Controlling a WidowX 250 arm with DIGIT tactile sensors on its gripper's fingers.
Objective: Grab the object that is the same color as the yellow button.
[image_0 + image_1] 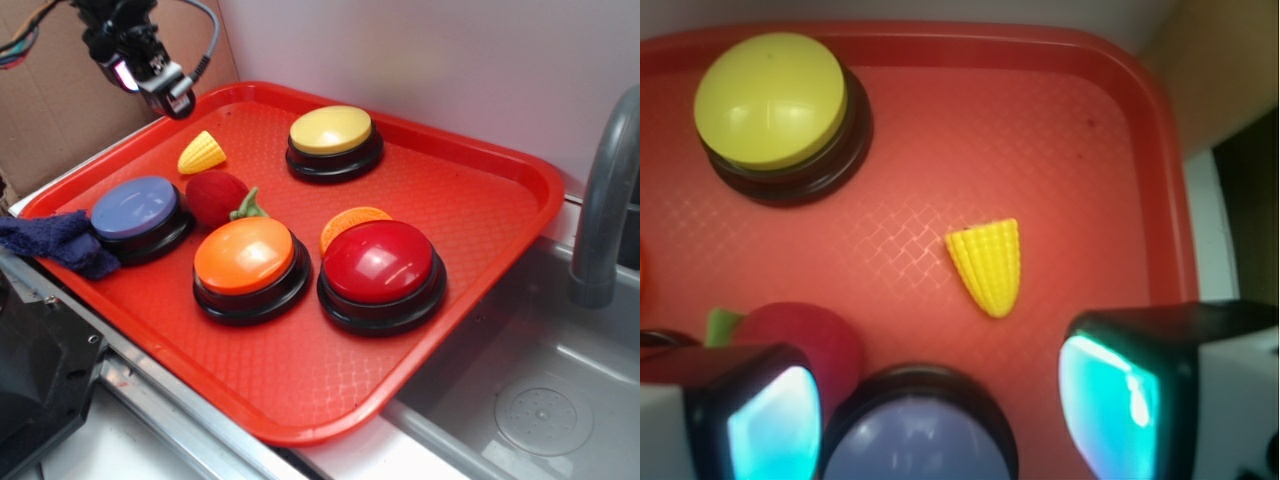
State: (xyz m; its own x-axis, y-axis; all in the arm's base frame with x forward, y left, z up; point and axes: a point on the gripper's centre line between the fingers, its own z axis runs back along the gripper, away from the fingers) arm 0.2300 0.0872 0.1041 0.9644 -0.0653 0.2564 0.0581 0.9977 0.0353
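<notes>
Step in hand: reaching for corn [986, 265]. Corn is seen lying on red tray [470, 180], between yellow button [333, 140] and blue button [138, 215]. Gripper [940, 410] is held above, jaws apart, empty. Next: gripper must be lowered over corn, then closed.

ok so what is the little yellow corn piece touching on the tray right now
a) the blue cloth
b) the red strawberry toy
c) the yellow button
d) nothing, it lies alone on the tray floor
d: in the wrist view the corn piece lies on bare tray, with clear gaps to the yellow button and the red toy; the open gripper hangs above it, not touching.
</notes>
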